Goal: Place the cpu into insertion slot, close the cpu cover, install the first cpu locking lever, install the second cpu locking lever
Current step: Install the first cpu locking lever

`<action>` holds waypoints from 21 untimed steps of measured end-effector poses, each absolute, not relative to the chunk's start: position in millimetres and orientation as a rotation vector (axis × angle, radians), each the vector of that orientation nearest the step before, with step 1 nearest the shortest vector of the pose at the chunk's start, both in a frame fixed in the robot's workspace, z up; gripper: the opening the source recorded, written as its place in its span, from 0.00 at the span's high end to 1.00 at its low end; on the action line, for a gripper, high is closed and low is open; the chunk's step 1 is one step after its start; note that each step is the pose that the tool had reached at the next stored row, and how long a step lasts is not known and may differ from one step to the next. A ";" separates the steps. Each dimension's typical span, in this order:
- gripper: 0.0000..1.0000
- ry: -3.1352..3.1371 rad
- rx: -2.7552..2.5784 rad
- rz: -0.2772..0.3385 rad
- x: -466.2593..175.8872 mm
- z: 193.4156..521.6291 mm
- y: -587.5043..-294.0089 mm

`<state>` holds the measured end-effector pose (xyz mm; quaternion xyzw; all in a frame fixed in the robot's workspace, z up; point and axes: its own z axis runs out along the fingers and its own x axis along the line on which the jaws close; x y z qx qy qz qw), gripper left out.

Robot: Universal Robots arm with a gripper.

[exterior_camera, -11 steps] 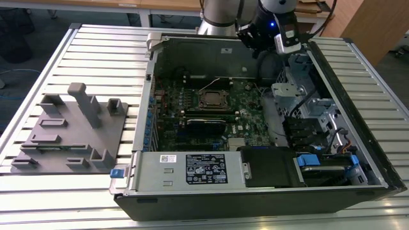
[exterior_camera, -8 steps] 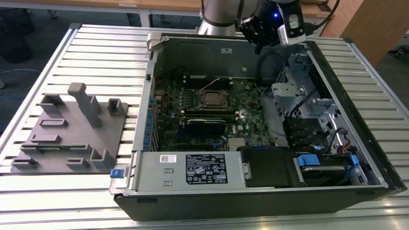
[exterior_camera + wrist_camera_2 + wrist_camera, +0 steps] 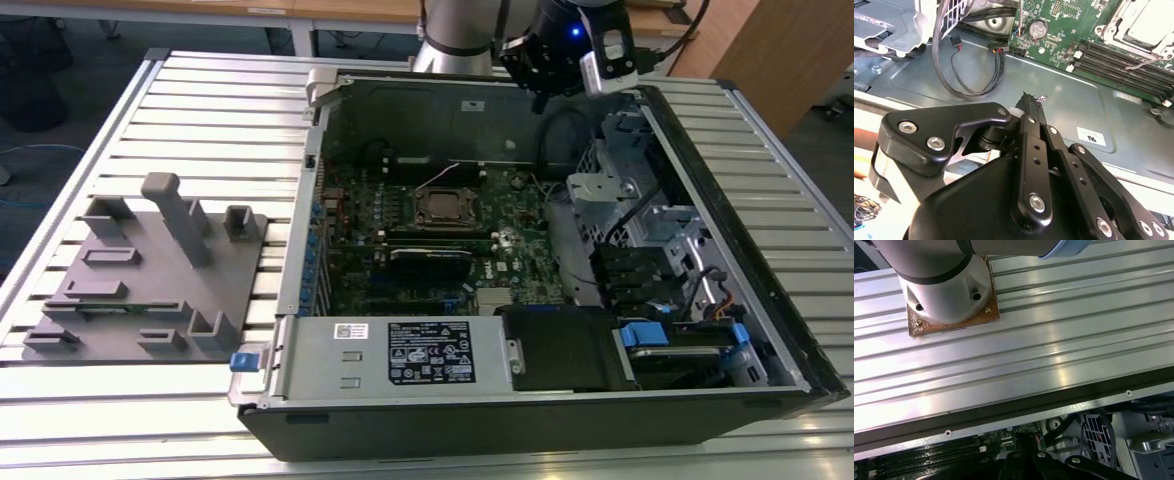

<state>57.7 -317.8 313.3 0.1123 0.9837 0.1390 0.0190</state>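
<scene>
Table [image 3: 200, 110]: made of ribbed aluminium slats; overhead light is reflected along them in the first wrist view [image 3: 1054, 340].
Floor [image 3: 100, 40]: grey-blue, seen beyond the table.
Desk [image 3: 334, 10]: wooden top, set behind the table.
Panel [image 3: 774, 50]: brown wood, at the exterior view's right.

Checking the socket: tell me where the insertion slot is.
In the exterior view, the insertion slot sits near the middle of the open case, beside the black memory slots.

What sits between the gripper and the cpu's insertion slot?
In the second wrist view, the bare grey inner side wall of the case, then the long black memory slots, lie between the gripper and the insertion slot.
</scene>
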 end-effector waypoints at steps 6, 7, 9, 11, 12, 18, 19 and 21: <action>0.90 3.054 0.349 0.419 57.7 313.3 -317.7; 0.90 3.055 0.348 0.414 57.7 313.3 -317.8; 0.90 3.055 0.348 0.413 57.7 313.3 -317.9; 0.90 3.058 0.346 0.349 57.7 313.3 -317.8; 0.90 3.059 0.346 0.335 57.7 313.3 -317.8; 0.90 3.061 0.343 0.252 57.7 313.3 -317.8; 0.90 3.061 0.343 0.238 57.7 313.3 -317.8; 0.90 3.061 0.342 0.211 57.7 313.3 -317.8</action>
